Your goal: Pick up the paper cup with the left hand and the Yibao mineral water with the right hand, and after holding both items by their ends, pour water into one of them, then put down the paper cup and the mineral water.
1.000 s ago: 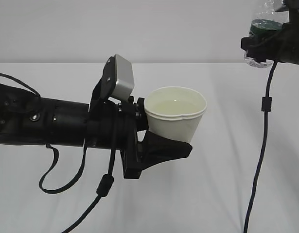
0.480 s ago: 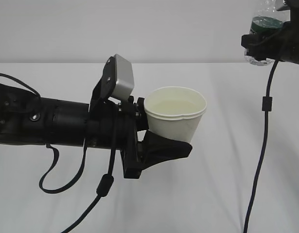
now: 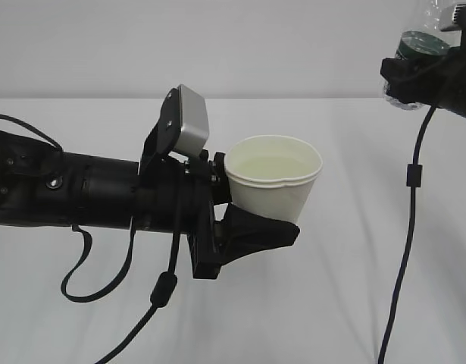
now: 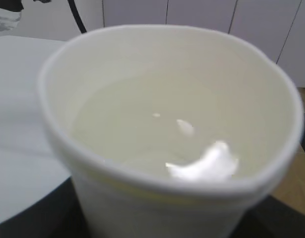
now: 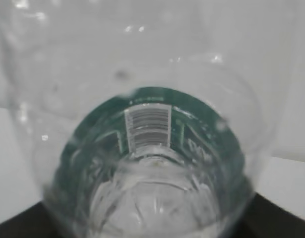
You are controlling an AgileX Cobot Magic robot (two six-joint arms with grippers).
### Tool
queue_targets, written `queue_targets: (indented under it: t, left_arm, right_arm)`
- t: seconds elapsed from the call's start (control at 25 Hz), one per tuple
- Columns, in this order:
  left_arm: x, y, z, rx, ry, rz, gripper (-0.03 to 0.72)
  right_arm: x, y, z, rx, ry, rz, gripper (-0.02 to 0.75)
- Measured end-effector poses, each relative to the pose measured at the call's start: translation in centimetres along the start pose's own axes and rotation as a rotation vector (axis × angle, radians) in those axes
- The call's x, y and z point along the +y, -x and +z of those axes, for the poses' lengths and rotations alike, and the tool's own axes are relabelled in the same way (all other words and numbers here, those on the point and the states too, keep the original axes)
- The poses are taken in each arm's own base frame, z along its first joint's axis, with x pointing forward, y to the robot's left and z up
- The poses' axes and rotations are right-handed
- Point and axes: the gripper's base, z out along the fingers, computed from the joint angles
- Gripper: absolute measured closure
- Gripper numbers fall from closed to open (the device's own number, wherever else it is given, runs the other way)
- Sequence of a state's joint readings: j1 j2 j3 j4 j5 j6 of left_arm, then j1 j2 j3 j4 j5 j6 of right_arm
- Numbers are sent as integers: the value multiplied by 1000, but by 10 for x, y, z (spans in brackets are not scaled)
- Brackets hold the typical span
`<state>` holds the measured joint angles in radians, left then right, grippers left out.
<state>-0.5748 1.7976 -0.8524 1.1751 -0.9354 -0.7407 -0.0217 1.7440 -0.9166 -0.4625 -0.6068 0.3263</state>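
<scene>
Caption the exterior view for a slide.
Left black gripper holds a small white paper cup of water upright above the white table; the right gripper holds a clear green-labelled bottle top right.

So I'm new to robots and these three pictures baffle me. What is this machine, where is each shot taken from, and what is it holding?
It is a robot with two black arms over a white table. The wide picture comes from a camera standing in front. The other two come from cameras on each wrist, looking along the end effector. The left hand holds the paper cup upright above the table; the close-up shows liquid inside it. The right hand, at the upper right, holds the Yibao mineral water, a clear bottle with a green label. Nothing else shows on the table.
</scene>
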Motion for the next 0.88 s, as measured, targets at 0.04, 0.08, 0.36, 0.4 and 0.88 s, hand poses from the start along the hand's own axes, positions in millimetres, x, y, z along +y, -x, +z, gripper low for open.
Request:
queue_targets:
  t: [0.04, 0.08, 0.36, 0.4, 0.88]
  left_arm:
    - [0, 0, 0, 0, 0, 0, 231]
    - [0, 0, 0, 0, 0, 0, 231]
    - [0, 0, 0, 0, 0, 0, 231]
    - [0, 0, 0, 0, 0, 0, 231]
    - [0, 0, 0, 0, 0, 0, 231]
  right_arm:
    - [0, -3, -2, -6, -13, 8, 327]
    - [-1, -6, -4, -11, -24, 12, 327]
    - [0, -22, -16, -64, -65, 22, 327]
    - [0, -24, -18, -64, -72, 22, 327]
    - [-5, -37, -27, -49, -156, -16, 327]
